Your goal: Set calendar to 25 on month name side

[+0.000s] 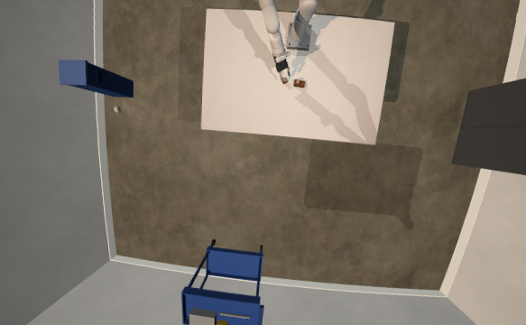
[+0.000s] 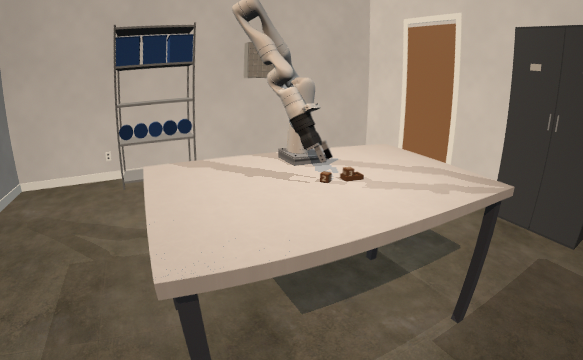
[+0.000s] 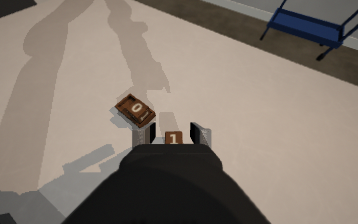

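One cube point(image 1: 284, 80) point(image 2: 325, 177) point(image 3: 173, 138) stands on the table, outside the tray, with a 1 on top and a 2 toward the exterior camera. The small brown tray point(image 1: 303, 84) point(image 2: 358, 177) point(image 3: 118, 106) lies beside it. The other cube point(image 2: 348, 171) point(image 3: 137, 107) is in the tray, with a 0 on top and a 3 toward the exterior camera. Whether it is flat on the tray's floor is unclear. My gripper point(image 2: 325, 157) point(image 3: 173, 129) is open and empty, above and behind the loose cube in the exterior view. The month's name is not readable.
The robot's base point(image 1: 299, 40) point(image 2: 298, 157) stands on the table point(image 1: 244, 99) point(image 2: 231, 215) behind the cubes. In the wrist view the tray is just above the left finger. A blue cart point(image 1: 235, 263) point(image 3: 305, 27) stands away from the table.
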